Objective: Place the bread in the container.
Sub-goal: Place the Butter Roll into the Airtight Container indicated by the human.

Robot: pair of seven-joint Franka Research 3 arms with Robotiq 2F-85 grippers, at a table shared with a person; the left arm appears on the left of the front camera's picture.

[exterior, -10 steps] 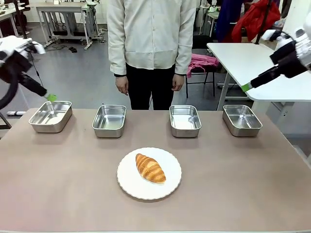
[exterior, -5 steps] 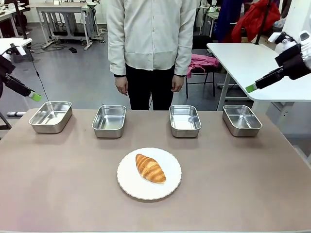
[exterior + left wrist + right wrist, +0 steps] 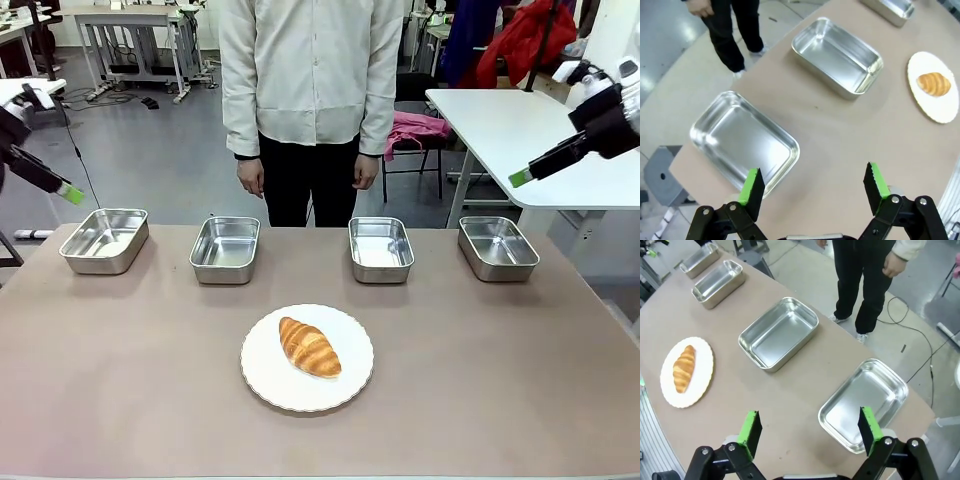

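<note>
**Moved since a second ago:** the left gripper [image 3: 68,192] has drawn back slightly to the left. The right gripper [image 3: 520,178] has shifted slightly up and to the right. Bread, plate and trays are unmoved.

**Count:**
- bread [image 3: 309,346], one
- white plate [image 3: 262,378], one
- steel trays, four, in a row along the far side of the table [image 3: 120,400]: leftmost tray, second tray [image 3: 225,249], third tray [image 3: 381,249], rightmost tray [image 3: 497,247]
- person [image 3: 310,80], one

**Bread against fingers:** it lies slanted on the plate, mid-table on the near side, well apart from both grippers.
- Left wrist view: the bread [image 3: 934,83] sits far off to the right, and the leftmost tray [image 3: 742,142] lies just past the left gripper [image 3: 813,175].
- Right wrist view: the bread [image 3: 683,368] sits far to the left, and the rightmost tray [image 3: 863,402] lies just past the right gripper [image 3: 809,417].

**Pose:**
- Both arms are raised above table height, outside the ends of the tray row, with fingers slanting down and inward.
- Both pairs of fingers are spread wide, with nothing between them.
- The person stands at the far side, arms hanging.
</note>
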